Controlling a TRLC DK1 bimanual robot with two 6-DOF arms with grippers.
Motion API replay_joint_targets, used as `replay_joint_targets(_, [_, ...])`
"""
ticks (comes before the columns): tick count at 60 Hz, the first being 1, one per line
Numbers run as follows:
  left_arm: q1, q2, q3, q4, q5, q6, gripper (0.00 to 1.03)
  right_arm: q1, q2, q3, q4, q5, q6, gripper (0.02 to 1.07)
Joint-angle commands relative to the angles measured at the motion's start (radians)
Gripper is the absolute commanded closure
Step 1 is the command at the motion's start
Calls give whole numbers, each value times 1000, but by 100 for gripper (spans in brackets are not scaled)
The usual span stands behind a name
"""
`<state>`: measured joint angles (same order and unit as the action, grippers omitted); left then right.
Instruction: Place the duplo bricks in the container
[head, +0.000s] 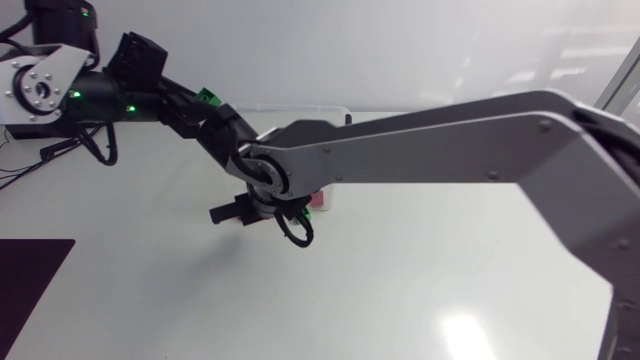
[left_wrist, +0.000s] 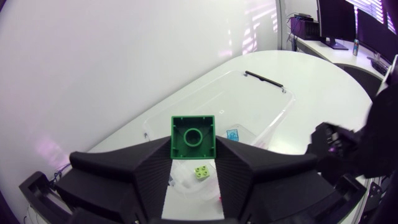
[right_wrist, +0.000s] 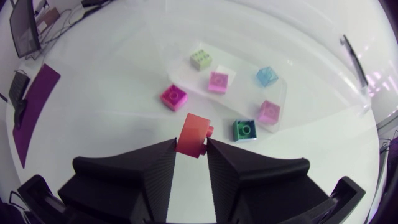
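My left gripper (left_wrist: 193, 163) is shut on a green duplo brick (left_wrist: 193, 136), studs away from the camera, above the clear plastic container (left_wrist: 268, 109). Inside it lie a light green brick (left_wrist: 201, 172) and a light blue brick (left_wrist: 233, 134). My right gripper (right_wrist: 192, 151) is shut on a red brick (right_wrist: 194, 135) above the table, near the container (right_wrist: 283, 93). Below it sit a dark green brick (right_wrist: 244, 129) and two pink bricks (right_wrist: 217, 81). A magenta brick (right_wrist: 173, 97) lies at the container's near edge. In the head view the left gripper (head: 212, 103) holds the green brick (head: 208, 96).
My right arm (head: 460, 140) stretches across the table's middle and hides most of the container (head: 310, 108) from above. A dark purple mat (head: 28, 290) lies at the front left corner. The table's near side is bare white surface.
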<state>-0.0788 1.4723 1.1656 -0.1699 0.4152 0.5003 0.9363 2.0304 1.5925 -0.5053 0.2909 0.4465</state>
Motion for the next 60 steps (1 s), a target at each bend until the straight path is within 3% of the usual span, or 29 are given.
replay_joint_targets(1, [-22, 115, 89, 15, 8, -37, 69, 15, -73, -22, 27, 22, -28, 87])
replay_joint_targets(8, [-33, 241, 192, 13, 0, -59, 69, 15, -114, -23, 42, 36, -37, 87])
replay_joint_targets(16, [-59, 382, 305, 26, -67, -65, 67, 2, -170, -23, 59, 56, -51, 87])
replay_joint_targets(20, [-65, 425, 339, 26, -90, -68, 54, -10, -193, -22, 71, 60, -55, 87])
replay_joint_targets(21, [-68, 442, 355, 26, -102, -69, 43, -11, -196, -20, 74, 63, -57, 87])
replay_joint_targets(24, [-72, 461, 368, 23, -121, -69, 22, -25, -203, -12, 76, 63, -58, 87])
replay_joint_targets(28, [-73, 462, 367, 23, -133, -69, 6, -47, -216, 4, 74, 63, -61, 87])
replay_joint_targets(43, [-18, 224, 220, 23, -133, -86, 5, -145, -200, 87, 76, 60, -88, 87])
replay_joint_targets(60, [5, -72, -122, -26, -98, -23, 6, -245, -93, 165, 96, 57, -97, 84])
